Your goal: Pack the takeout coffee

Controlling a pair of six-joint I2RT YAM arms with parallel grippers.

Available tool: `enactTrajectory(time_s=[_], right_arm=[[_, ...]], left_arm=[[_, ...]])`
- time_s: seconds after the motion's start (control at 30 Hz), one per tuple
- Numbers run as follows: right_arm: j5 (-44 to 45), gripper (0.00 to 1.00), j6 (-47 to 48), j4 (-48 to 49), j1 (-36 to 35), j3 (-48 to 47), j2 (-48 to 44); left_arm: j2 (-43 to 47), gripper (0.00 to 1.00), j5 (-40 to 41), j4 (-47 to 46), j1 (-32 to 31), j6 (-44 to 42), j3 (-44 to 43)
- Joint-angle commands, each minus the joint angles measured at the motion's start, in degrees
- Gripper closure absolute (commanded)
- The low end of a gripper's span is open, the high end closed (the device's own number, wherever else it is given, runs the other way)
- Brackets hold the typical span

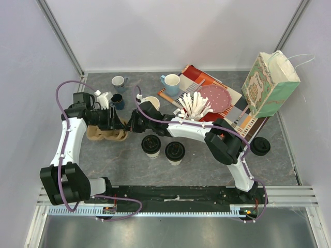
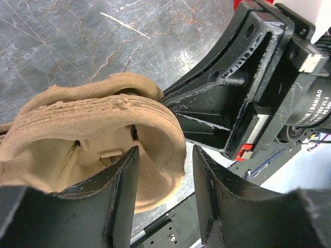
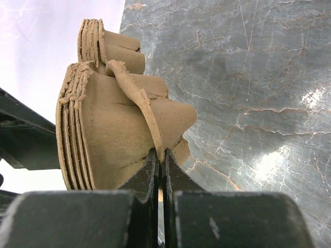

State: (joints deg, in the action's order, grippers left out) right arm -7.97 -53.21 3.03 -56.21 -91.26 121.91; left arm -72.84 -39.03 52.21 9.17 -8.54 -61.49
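Two takeout coffee cups with black lids (image 1: pixel 151 145) (image 1: pixel 175 152) stand at mid-table, and a loose black lid lies at the right. A stack of brown pulp cup carriers (image 1: pixel 106 134) lies left of them. My right gripper (image 1: pixel 131 125) is shut on a thin carrier flap (image 3: pixel 150 111), pinched between its fingertips (image 3: pixel 160 155). My left gripper (image 2: pixel 165 155) is open. One of its fingers (image 2: pixel 121 191) sits inside a carrier well and the other finger stands outside the rim (image 2: pixel 93 116). The right gripper's black body (image 2: pixel 243 103) is close beside it.
A white mug (image 1: pixel 118 81), a dark blue mug (image 1: pixel 117 101) and a light blue mug (image 1: pixel 170 82) stand at the back. A striped tray (image 1: pixel 243 121) holds white cutlery (image 1: pixel 196 106) and a pink disc (image 1: pixel 214 96). A patterned paper bag (image 1: pixel 269 85) stands at the far right.
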Motion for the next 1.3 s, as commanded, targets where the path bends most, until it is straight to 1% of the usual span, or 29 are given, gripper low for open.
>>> enactTrajectory(time_s=[0.0, 0.03, 0.17, 0.2, 0.23, 0.37, 0.43, 0.6, 0.73, 0.87, 0.9, 0.97, 1.0, 1.1, 1.27], right_arm=[[0.50, 1.00, -1.11, 4.62, -0.13, -3.04, -4.39], [0.50, 1.00, -0.84, 4.71, -0.13, -2.78, -4.57], [1.37, 1.00, 0.38, 4.79, -0.22, -1.73, -6.06], [1.72, 1.00, 0.56, 4.80, -0.22, -1.64, -6.50], [1.90, 1.00, 0.83, 4.71, -0.22, -1.55, -6.59], [3.04, 1.00, 3.02, 3.74, 0.22, -0.41, -7.12], [4.70, 1.00, 4.51, 2.43, 0.57, 0.03, -7.65], [5.24, 1.00, 8.99, -0.91, 1.45, -0.05, -7.91], [7.00, 1.00, 11.63, -2.85, 1.89, -0.15, -8.53], [7.62, 1.00, 12.43, -2.94, 3.55, 3.97, -11.24], [9.44, 1.00, 12.86, -2.94, 3.56, 4.42, -11.86], [10.34, 1.00, 14.96, -2.94, 3.73, 5.13, -13.00], [11.04, 1.00, 15.59, -5.38, 3.73, 4.96, -13.18], [12.27, 1.00, 17.35, -7.06, 3.91, 5.39, -14.41], [12.54, 1.00, 17.79, -7.07, 4.70, 7.24, -16.70]], left_arm=[[-0.46, 0.51, 1.41, -0.26, -0.21, -2.45, 0.06], [-0.46, 0.53, 1.76, -0.52, -0.20, -2.45, 0.15], [-0.29, 0.77, 2.12, -0.52, -0.20, -3.24, -0.12], [-0.20, 0.95, 1.85, -0.35, -0.20, -3.16, -0.46], [-0.20, 0.98, 1.76, -0.18, -0.20, -3.07, -0.73], [0.77, 0.98, -0.08, 2.63, 0.15, -3.24, -4.59], [1.73, 0.98, -0.78, 3.86, 1.55, -3.68, -8.89], [3.75, 0.98, -1.05, 9.04, 3.75, -7.37, -17.32], [4.98, 0.98, -1.40, 13.26, 4.63, -10.00, -21.64], [5.60, 0.98, -3.42, 18.19, 5.95, -12.03, -26.21], [5.60, 0.98, -3.77, 20.20, 6.21, -12.29, -28.22], [5.43, 0.98, -4.74, 21.79, 6.30, -13.08, -30.17], [5.25, 0.98, -5.00, 22.58, 6.30, -13.35, -31.83], [5.25, 0.98, -4.66, 24.34, 6.39, -14.31, -33.86], [6.04, 0.98, -2.03, 24.26, 6.65, -15.90, -33.52]])
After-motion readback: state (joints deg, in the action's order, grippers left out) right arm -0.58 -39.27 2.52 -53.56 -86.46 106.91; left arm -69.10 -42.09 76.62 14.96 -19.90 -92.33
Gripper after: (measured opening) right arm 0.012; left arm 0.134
